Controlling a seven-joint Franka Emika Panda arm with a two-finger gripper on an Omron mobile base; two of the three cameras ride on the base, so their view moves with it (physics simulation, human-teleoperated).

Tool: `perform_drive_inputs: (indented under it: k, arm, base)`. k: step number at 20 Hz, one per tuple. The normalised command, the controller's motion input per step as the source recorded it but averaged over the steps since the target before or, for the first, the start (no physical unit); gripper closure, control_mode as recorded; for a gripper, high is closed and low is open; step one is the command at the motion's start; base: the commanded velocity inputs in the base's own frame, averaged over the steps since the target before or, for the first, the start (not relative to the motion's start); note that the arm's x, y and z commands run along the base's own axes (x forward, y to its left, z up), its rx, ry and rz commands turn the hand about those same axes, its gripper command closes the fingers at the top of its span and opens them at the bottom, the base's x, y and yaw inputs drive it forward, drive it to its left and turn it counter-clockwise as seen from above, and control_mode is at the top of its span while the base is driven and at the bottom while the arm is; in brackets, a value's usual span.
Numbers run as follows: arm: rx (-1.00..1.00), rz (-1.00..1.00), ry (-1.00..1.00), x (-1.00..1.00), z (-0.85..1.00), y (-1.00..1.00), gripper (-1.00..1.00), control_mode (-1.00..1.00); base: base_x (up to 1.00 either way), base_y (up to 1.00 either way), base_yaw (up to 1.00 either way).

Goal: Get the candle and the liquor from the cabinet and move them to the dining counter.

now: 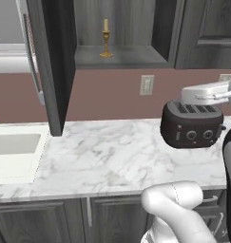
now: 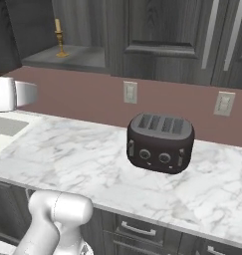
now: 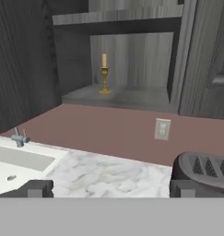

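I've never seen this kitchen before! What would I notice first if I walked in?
Probably the little candle in its golden holder, standing all alone on the bottom shelf of the open dark cabinet up on the wall. Next, the chunky black toaster sitting on the marble worktop below, to the right, with a white sink at the left.

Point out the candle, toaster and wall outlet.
candle (image 1: 106, 24), left base view, on the wax stick.
toaster (image 2: 160, 142), right base view, front face.
wall outlet (image 3: 162, 129), hand view, plate centre.
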Motion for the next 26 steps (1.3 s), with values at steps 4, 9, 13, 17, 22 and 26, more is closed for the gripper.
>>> perform_drive_inputs:
  k: [4, 9, 13, 17, 22, 26]
  arm:
    - [0.00, 0.09, 0.00, 0.00, 0.33, 0.03, -1.00, -1.00]
    - [0.00, 0.06, 0.00, 0.04, 0.33, 0.05, -1.00, -1.00]
    - [0.00, 0.00, 0.00, 0.36, 0.11, 0.00, -1.00, -1.00]
    - [0.00, 0.00, 0.00, 0.36, 0.05, 0.00, -1.00, -1.00]
    - [0.00, 0.00, 0.00, 0.38, 0.00, 0.00, -1.00, -1.00]
    - [0.00, 0.00, -0.01, 0.28, 0.00, 0.07, -1.00, -1.00]
  base:
    - [0.00, 0.00, 0.00]
    - [0.00, 0.00, 0.00]
    - [0.00, 0.00, 0.00]
    - [0.00, 0.00, 0.00]
    - [0.00, 0.00, 0.00]
    - [0.00, 0.00, 0.00]
